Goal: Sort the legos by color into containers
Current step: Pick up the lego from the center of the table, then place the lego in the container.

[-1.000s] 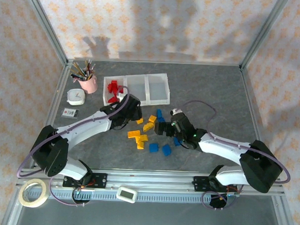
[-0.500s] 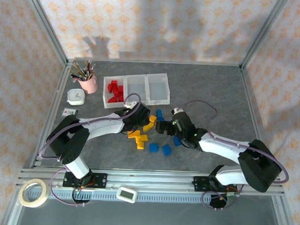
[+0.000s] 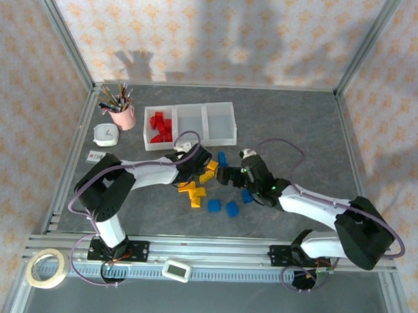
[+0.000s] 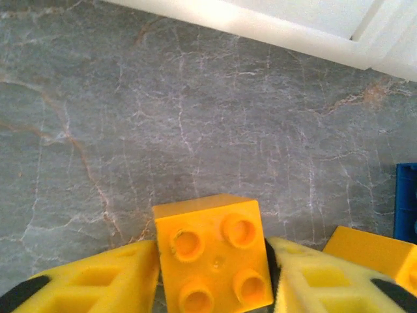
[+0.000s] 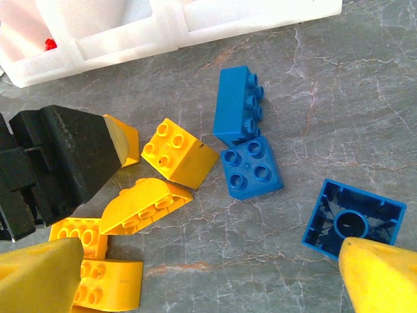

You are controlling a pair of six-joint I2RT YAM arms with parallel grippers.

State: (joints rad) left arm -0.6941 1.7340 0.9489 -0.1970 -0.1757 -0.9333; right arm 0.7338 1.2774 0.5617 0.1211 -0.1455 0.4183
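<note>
At the middle of the tabletop (image 3: 292, 125), the left tool (image 3: 198, 161) is drawn in narrow on a yellow four-stud lego (image 4: 210, 251). In the left wrist view its yellow pads (image 4: 98, 287) press against the brick's two sides, studs facing the camera. Just beside it to the right, the right tool (image 3: 225, 175) hangs low with its jaws spread wide and nothing between them. Below it lie three blue legos (image 5: 251, 166), one of them turned hollow side up, and several loose yellow legos (image 5: 179, 151) to their left, all on the grey stone-patterned surface. Two more blue bricks (image 3: 221, 207) lie nearer the arm bases. Behind the pile stand the containers (image 3: 204, 123), three joined white bins. Red legos (image 3: 159, 127) fill the left one. A pink cup (image 3: 122, 116) of pencils stands left of the bins.
</note>
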